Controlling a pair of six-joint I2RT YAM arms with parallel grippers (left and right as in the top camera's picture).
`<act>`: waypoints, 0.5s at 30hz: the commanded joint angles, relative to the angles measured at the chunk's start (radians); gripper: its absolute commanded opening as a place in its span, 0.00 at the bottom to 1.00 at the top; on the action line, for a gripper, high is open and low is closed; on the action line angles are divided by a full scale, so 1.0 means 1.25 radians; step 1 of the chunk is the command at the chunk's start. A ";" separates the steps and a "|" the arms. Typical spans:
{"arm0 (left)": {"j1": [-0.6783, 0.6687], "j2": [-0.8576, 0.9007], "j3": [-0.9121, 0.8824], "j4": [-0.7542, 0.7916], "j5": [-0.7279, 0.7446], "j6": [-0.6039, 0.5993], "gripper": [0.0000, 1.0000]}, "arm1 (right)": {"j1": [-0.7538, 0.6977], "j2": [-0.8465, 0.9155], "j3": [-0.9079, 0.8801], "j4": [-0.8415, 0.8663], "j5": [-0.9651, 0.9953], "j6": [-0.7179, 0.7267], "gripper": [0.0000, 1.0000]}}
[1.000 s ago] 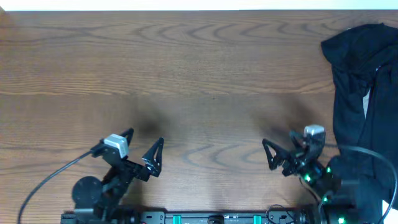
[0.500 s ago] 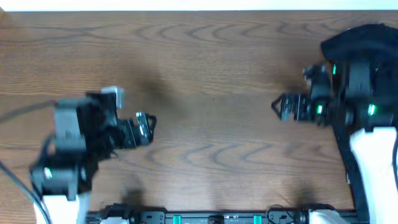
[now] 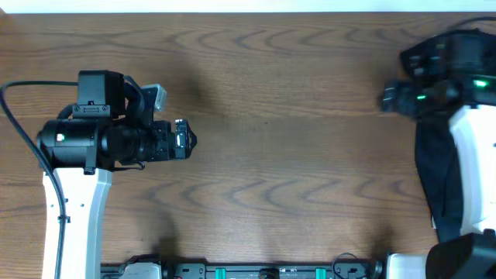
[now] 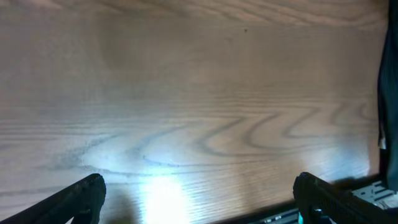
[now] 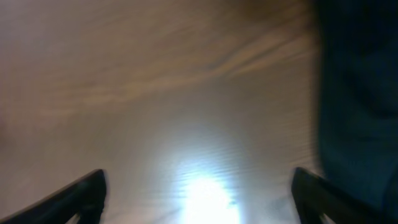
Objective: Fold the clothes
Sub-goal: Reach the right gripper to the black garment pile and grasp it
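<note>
Both grippers are empty. The left gripper point(image 3: 184, 141) has its fingers spread wide with nothing between them, over bare wood of the table point(image 3: 294, 62), well apart from the work. The right gripper point(image 3: 389, 99) also shows its fingers wide apart in its blurred wrist view. It grips nothing and hangs just beside the left edge of the clothes point(image 3: 431, 167). The clothes lie in a rumpled black heap at the right end of the table, partly under the right arm point(image 3: 471, 155) and running off the edge of the overhead view. They look soft, light and limp, so they should sag and bunch when lifted and hold no shape. A pinch on a hem or corner along the left edge seems best. Seams and sleeves are too dark to pick out, and a grab in mid-cloth would likely drag up several layers.
</note>
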 commanded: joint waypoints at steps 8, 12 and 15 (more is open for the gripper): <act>0.003 -0.002 0.013 -0.006 0.020 0.013 0.98 | -0.205 0.142 0.102 0.066 -0.067 0.052 0.82; 0.003 -0.002 0.013 0.004 0.020 0.013 0.98 | -0.202 0.254 0.204 0.056 -0.091 0.050 0.84; 0.003 -0.002 0.013 0.003 0.020 0.013 0.98 | -0.200 0.335 0.286 0.059 -0.061 0.068 0.84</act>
